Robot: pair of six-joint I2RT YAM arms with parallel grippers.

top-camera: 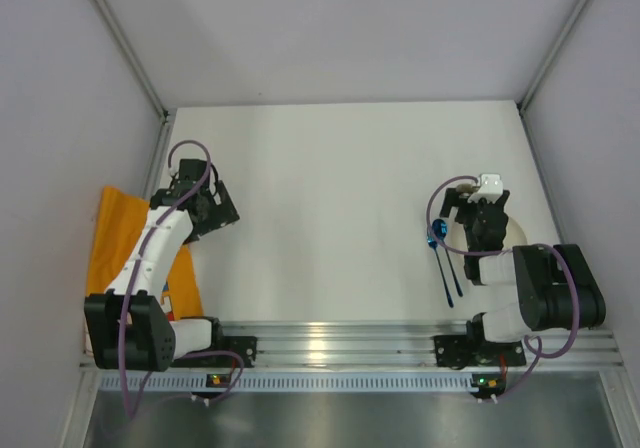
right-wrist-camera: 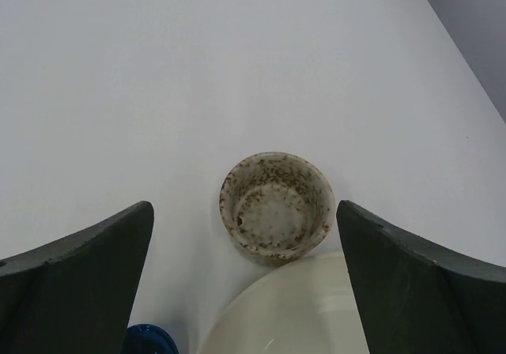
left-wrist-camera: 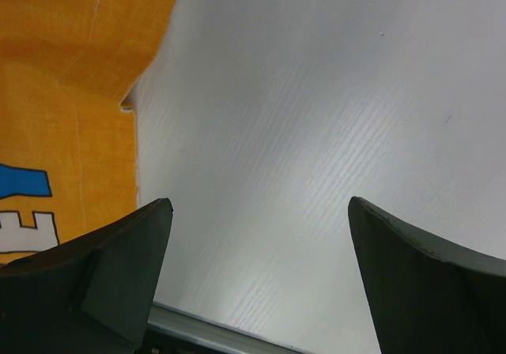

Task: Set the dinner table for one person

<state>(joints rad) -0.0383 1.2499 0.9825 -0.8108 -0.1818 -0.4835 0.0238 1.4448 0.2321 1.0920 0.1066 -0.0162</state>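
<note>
The white dinner table fills the top view. My right gripper hovers open at the right side. In the right wrist view it stands over a small speckled cup, which lies upright between and beyond the fingers. The cup touches the rim of a cream plate. The plate is partly hidden under the arm in the top view. A blue spoon lies left of the plate. My left gripper is open and empty over bare table.
An orange printed cloth mat lies at the table's left edge, partly under the left arm, and shows in the left wrist view. A ribbed aluminium rail runs along the near edge. Grey walls close in the left, right and back.
</note>
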